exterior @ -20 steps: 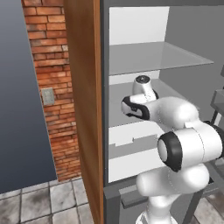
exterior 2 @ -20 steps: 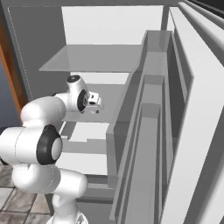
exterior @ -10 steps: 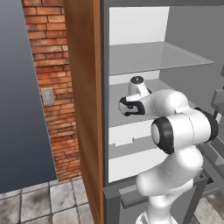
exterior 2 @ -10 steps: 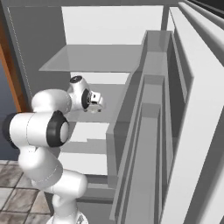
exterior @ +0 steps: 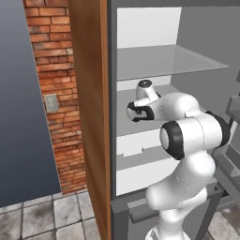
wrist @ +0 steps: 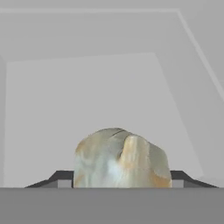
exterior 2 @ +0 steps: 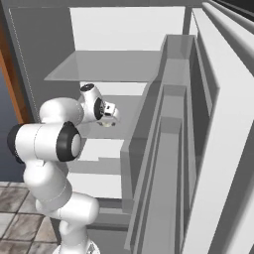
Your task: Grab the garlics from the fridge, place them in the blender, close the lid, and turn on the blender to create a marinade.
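Grey shelves and a white back wall make up the open fridge (exterior: 145, 61), its wood-brown side panel towards the brick wall (exterior: 51, 84). The white arm (exterior: 192, 136) reaches onto the middle shelf (exterior 2: 126, 106). There the end effector (wrist: 121, 183) stands fairly wide, its dark fingertips (wrist: 61, 178) flanking a cream-white garlic (wrist: 120, 159) (whether they actually grip it, I cannot tell).

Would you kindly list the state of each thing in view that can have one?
fridge: door open, shelves exposed.
garlic: on a middle shelf, between the fingertips of the end effector.
end effector: inside the fridge, fingertips to either side of the garlic; contact cannot be told.
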Available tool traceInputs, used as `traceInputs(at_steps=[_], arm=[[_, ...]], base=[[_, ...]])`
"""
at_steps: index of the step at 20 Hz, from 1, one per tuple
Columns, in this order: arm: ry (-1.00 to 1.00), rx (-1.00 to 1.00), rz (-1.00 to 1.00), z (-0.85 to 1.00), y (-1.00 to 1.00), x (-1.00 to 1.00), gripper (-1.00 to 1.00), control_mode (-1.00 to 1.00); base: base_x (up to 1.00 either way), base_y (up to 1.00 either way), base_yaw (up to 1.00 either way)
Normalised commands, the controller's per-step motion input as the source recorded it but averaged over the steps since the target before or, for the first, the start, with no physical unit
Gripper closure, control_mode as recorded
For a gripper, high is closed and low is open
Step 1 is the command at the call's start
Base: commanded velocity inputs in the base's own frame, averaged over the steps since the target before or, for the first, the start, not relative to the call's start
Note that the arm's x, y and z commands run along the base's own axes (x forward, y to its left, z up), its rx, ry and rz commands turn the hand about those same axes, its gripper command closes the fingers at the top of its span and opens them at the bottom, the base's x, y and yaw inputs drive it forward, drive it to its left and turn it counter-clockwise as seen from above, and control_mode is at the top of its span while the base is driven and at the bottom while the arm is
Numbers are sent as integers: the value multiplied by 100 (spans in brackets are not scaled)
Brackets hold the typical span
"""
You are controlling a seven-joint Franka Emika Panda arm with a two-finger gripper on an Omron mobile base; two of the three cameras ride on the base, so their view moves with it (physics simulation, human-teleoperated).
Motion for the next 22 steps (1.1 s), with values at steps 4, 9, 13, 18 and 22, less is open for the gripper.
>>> traceInputs(at_steps=[4, 9, 13, 18, 22], arm=[[0, 0, 0, -4, -3, -9, 100, -100], [-9, 1, 0, 2, 0, -96, 100, -100], [-12, 2, 0, 52, 0, -100, 100, -100], [-5, 4, 3, 89, 0, -100, 100, -100], [2, 10, 0, 97, 0, -100, 100, -100]], base=[[0, 0, 0], [0, 0, 0], [0, 0, 0], [0, 0, 0], [0, 0, 0]])
